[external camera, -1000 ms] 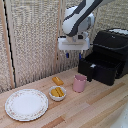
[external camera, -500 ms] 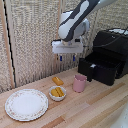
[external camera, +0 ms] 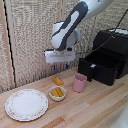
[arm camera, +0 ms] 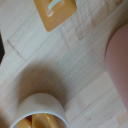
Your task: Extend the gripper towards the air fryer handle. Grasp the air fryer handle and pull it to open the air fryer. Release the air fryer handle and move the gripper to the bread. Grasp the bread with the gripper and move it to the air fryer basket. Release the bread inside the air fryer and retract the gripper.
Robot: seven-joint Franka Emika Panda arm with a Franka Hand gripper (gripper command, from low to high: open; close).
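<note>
one air fryer point(external camera: 111, 55), one pink cup point(external camera: 79, 83), one plate point(external camera: 26, 104), one bowl point(external camera: 57, 93), one bread point(external camera: 58, 80).

Pink cup point(external camera: 79, 83), small white bowl point(external camera: 57, 93) of golden sticks point(external camera: 57, 91), patterned plate point(external camera: 26, 104).

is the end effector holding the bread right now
No, the bread lies on the table below the end effector, which hangs empty above it.

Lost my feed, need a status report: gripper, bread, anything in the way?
Gripper above the bread, holding nothing, jaws wide open. Bread on table, ungrasped. Air fryer basket pulled open. Pink cup between bread and basket.
</note>
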